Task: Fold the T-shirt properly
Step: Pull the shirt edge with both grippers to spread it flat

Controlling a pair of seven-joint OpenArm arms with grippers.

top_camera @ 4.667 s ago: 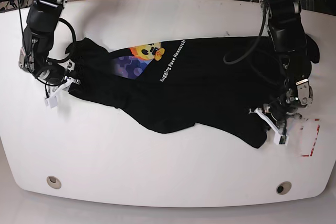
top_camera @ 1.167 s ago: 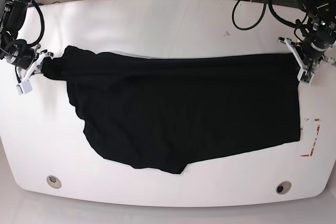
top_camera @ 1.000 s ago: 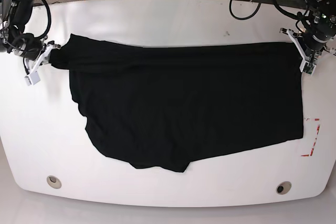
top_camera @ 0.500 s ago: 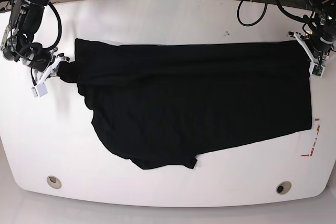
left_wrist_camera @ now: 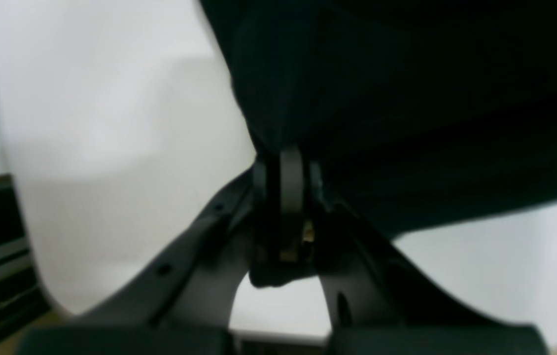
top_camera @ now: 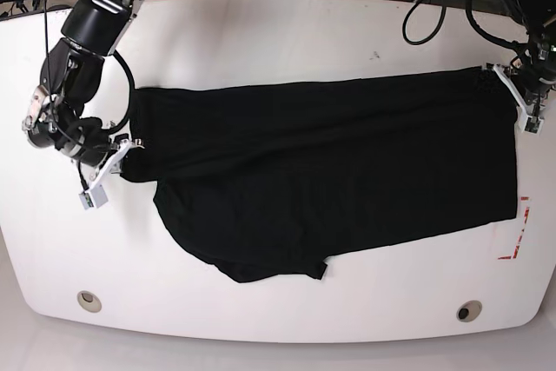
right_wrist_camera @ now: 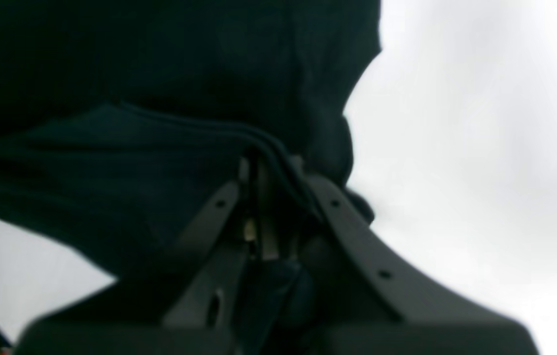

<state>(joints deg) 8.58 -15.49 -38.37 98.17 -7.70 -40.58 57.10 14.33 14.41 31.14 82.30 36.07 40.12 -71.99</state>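
Both grippers were clamped on the T-shirt (top_camera: pixel 330 171). One edge was pinched by the left gripper (top_camera: pixel 525 110) near the table's (top_camera: pixel 261 32) right edge. The other end was pinched by the right gripper (top_camera: pixel 117 158) near the left edge. The black shirt was spread across the middle, print hidden.

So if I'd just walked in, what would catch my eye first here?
A big black T-shirt spread across the middle of the white table, plain side up. Two robot arms pinch it at opposite ends: the right gripper at the base view's left, the left gripper at its right.
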